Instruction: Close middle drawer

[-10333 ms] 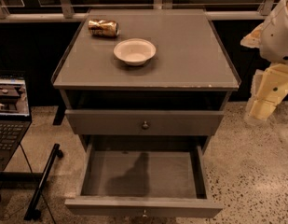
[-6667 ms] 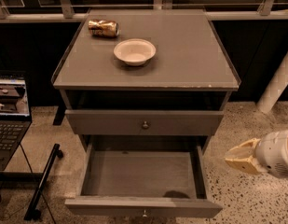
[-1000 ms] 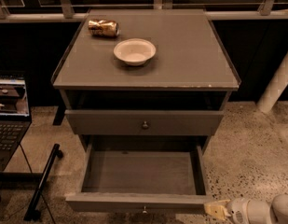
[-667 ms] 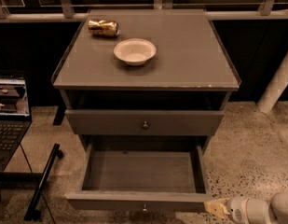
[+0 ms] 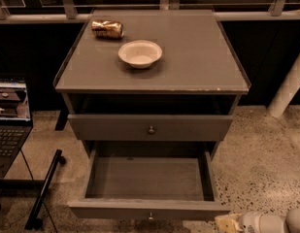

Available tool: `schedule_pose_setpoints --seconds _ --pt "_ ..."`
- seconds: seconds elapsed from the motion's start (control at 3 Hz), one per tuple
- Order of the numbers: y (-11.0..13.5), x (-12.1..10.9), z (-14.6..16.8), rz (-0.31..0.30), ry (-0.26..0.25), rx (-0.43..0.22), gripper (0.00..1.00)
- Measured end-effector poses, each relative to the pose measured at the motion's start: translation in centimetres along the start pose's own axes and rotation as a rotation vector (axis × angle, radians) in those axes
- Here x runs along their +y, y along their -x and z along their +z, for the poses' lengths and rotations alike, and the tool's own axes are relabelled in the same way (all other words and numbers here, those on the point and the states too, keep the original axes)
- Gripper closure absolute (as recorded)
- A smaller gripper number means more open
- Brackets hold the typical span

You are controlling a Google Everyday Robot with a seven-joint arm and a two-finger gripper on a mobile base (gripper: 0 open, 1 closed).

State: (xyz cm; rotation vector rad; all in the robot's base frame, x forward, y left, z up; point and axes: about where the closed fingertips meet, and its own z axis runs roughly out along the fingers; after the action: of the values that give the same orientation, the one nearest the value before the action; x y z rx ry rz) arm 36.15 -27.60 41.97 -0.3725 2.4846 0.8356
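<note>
My claw (image 5: pixel 227 223) sits low at the bottom right corner of the view, and I cannot tell whether it is open or closed. Just to its left lies the middle drawer (image 5: pixel 144 179), pulled well out. Its front panel (image 5: pixel 110 209) runs left to right, so the push should go straight back toward the cabinet. Whether I touch the panel is hard to make out. My arm is cut off by the edge.

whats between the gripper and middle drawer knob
Camera view: only the bare front panel of the middle drawer lies between the gripper, by its right corner, and the knob.
</note>
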Motion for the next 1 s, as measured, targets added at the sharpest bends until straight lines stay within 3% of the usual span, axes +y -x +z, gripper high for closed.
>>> schedule_pose_setpoints --seconds 0.33,0.67,1.0 --pt "-2.4 -0.1 -0.6 0.065 0.022 -0.017 1.0" --pt "-2.6 0.0 -0.6 0.067 0.022 -0.018 1.0" --pt "-1.1 0.4 0.4 0.042 0.032 -0.026 1.0"
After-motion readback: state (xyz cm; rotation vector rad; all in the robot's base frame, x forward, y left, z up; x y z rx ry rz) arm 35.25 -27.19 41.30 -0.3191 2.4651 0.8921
